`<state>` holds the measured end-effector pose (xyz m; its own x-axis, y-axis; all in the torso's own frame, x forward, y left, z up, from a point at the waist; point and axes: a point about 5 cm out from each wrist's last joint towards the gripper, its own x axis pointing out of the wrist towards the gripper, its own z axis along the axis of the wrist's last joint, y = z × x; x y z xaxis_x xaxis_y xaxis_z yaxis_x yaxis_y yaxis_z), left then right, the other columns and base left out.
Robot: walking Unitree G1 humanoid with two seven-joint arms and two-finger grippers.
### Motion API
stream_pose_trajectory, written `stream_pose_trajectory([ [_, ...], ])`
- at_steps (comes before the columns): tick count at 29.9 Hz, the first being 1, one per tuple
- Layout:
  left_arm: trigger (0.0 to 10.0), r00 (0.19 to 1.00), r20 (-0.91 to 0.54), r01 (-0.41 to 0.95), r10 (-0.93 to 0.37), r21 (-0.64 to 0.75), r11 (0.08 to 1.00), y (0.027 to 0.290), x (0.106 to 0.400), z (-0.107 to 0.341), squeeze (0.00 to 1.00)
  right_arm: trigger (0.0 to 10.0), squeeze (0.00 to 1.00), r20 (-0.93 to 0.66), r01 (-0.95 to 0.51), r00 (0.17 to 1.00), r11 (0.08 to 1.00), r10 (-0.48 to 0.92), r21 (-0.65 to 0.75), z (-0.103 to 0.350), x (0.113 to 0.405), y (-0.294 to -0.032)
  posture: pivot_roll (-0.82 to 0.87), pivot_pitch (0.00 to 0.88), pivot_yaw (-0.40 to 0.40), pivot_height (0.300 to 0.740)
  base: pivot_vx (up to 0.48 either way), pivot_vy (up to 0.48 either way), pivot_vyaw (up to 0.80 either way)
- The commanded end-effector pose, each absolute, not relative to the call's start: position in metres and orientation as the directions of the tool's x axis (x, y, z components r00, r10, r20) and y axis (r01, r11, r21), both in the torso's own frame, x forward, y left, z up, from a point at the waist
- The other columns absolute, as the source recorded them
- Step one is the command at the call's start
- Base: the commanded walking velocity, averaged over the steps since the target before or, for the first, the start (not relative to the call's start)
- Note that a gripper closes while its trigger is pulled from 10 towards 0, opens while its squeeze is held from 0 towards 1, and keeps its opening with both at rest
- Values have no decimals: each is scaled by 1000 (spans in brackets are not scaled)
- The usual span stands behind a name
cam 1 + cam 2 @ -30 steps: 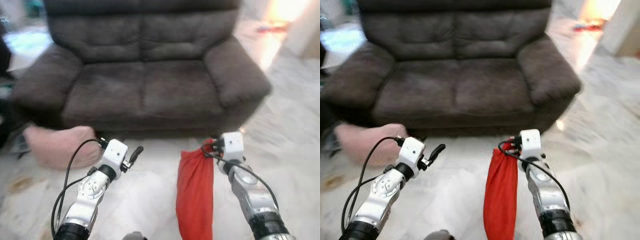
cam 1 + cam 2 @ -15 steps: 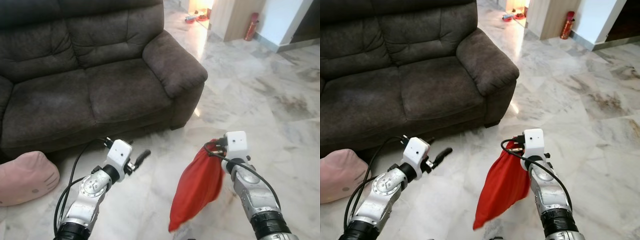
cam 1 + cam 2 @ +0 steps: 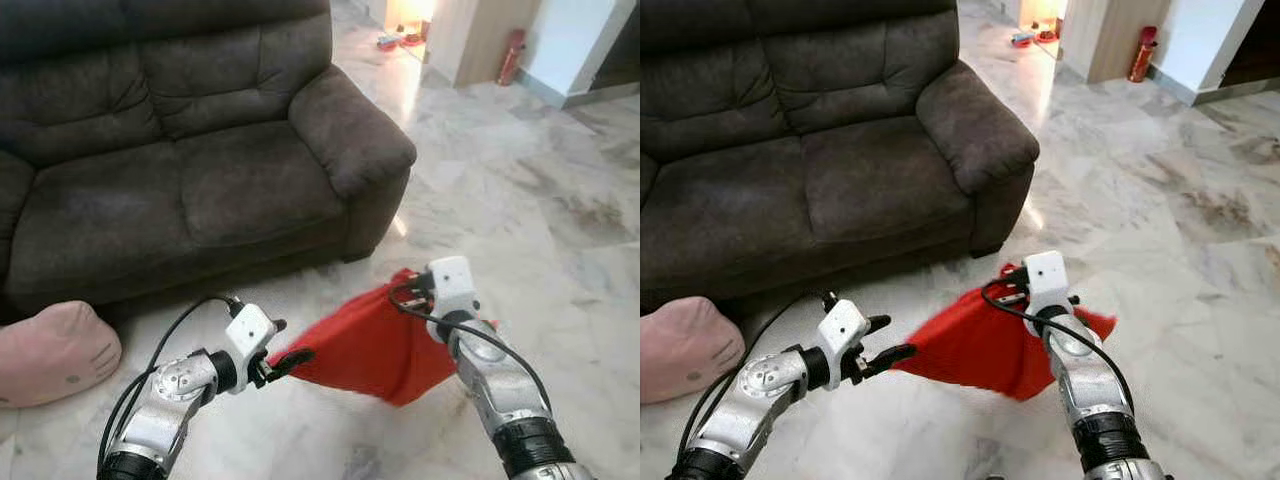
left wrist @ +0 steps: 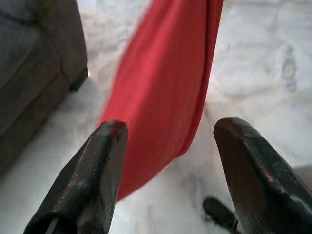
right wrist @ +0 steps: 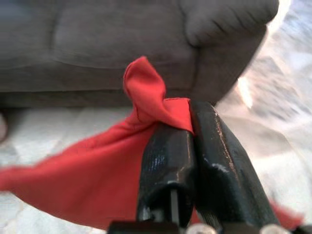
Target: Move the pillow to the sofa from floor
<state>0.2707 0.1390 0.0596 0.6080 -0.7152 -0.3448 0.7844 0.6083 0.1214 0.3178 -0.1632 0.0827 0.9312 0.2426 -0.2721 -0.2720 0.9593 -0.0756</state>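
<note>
One limp red cloth, pinched in the right tool (image 5: 192, 141), has swung leftward at lower centre; the wide-open left tool (image 4: 168, 141) now brackets its corner, short of the dark brown sofa (image 3: 200, 150).

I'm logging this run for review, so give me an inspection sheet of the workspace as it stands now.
Surface: marble floor, pale and veined.
In hand: red cloth in the air, swung sideways before the sofa; seat bare.
Job's things: pink pillow on the floor by the sofa's left end.
Grippers: right pincer shut on the red cloth's corner; left pincer open, fingers either side of the cloth's free end, not closed on it.
Cables: black cable looped at the left wrist, another along the right arm.
Surroundings: red extinguisher by a wall; small items in a far doorway, too small to tell.
</note>
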Motion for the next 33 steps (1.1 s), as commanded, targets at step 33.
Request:
stream_pose_trajectory([
  [33, 10000, 583, -433, 813, -688, 311, 493, 154, 275, 61, 0, 10000, 0, -92, -563, 826, 804, 556, -191, 146, 312, -139, 82, 49, -5, 740, 0, 0, 0],
])
